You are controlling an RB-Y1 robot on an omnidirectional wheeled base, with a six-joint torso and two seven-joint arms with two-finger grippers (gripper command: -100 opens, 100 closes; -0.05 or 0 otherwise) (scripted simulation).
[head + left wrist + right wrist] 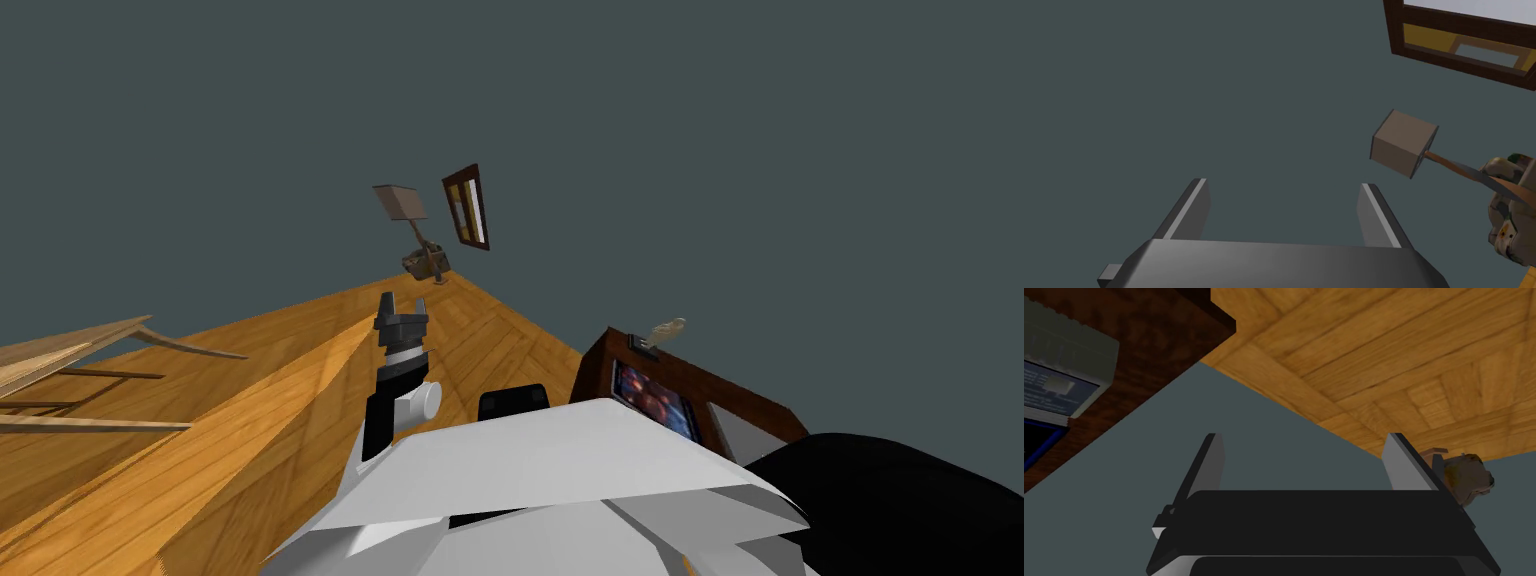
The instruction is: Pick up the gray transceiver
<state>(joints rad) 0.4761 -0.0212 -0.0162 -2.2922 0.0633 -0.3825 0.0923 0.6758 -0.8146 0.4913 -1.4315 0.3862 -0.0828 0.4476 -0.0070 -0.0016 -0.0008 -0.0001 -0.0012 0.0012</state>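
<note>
My left tool (1281, 185) hanging wide open, gripping nothing, raised over wooden floor (250, 400). My right tool (1304, 436) also gaping wide, empty, hovering beside dark brown surface (1164, 333). Greyish transceiver (665, 329) lying at surface's far corner, apart from both tools.

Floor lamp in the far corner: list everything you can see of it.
The lamp has a boxy taupe shade on a thin orange-brown stem, with a lumpy, mottled brown-and-cream separate object beside the stem. It stands at the far corner of the wood floor, where two dark grey-green walls meet, beside a dark-framed picture on the wall. Its lean matches the camera's slant. Nothing else touches it.
</note>
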